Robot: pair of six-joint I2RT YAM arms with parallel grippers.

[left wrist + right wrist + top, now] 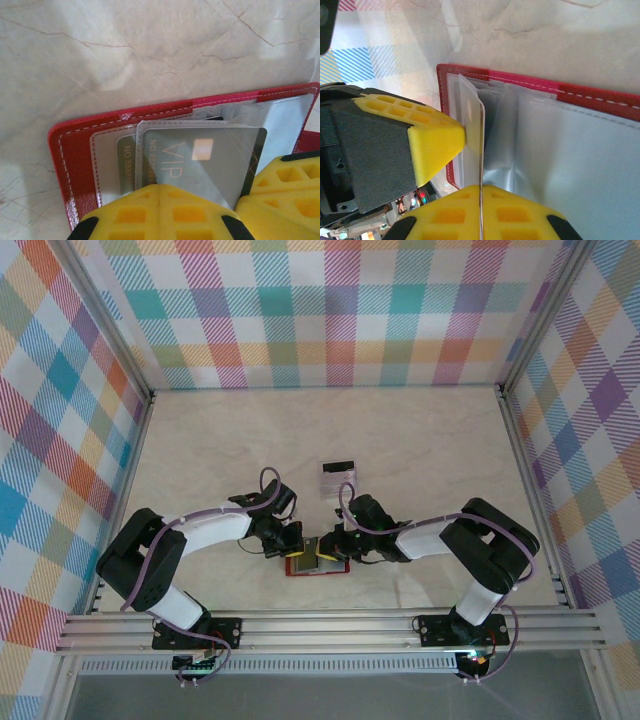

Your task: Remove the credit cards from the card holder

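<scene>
The red card holder point(318, 567) lies open on the table between both grippers, its grey-white pockets point(107, 160) facing up. A grey credit card marked VIP point(200, 160) sticks partly out of a pocket, and a second card point(126, 162) sits in the pocket to its left. My right gripper point(481, 212) is closing on the edge of the VIP card point(481, 145), seen edge-on. My left gripper point(159, 210) is shut, its yellow pads pressed down on the holder's pockets with nothing between them. In the top view, the left gripper point(290, 538) and right gripper point(328, 548) nearly touch.
One loose whitish card with a dark band point(337, 478) lies on the table just behind the grippers. Checked walls point(320, 310) close in the back and both sides. A metal rail point(330, 630) runs along the near edge.
</scene>
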